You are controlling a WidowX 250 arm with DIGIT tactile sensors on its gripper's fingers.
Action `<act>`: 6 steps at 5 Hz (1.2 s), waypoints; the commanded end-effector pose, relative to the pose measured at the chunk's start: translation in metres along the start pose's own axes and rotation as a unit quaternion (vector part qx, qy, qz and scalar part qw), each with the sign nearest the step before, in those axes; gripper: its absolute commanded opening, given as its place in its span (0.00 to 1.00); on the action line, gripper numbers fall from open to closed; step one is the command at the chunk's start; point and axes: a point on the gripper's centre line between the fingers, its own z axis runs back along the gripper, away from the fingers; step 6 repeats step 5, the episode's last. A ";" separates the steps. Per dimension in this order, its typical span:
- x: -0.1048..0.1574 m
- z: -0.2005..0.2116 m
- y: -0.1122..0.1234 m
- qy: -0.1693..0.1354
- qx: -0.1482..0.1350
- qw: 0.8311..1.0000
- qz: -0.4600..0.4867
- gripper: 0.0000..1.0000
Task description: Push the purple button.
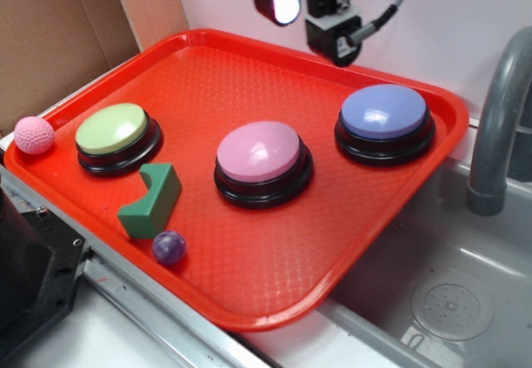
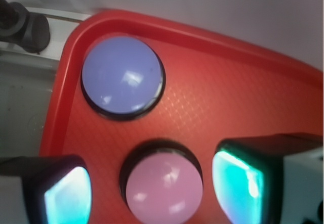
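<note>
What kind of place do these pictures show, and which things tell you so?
Probably a toy kitchen set up for robot tests. A grey sink with a faucet sits beside a red tray holding dome buttons, including the purple button, and the gripper hangs above.

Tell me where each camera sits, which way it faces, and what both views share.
Exterior: sits in front of and above the red tray, looking down and across it toward the back wall; the gripper hangs at the top edge, above the tray's far side.
Wrist: rides on the gripper, looking down at the tray; its two fingers frame the bottom corners, apart.
Shared: the purple button, the pink button and the tray.
</note>
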 end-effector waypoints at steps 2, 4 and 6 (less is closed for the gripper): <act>-0.012 0.043 0.024 0.017 -0.033 0.999 0.022 1.00; -0.021 0.050 0.033 0.020 -0.036 0.998 0.037 1.00; -0.021 0.048 0.034 0.019 -0.053 0.998 0.030 1.00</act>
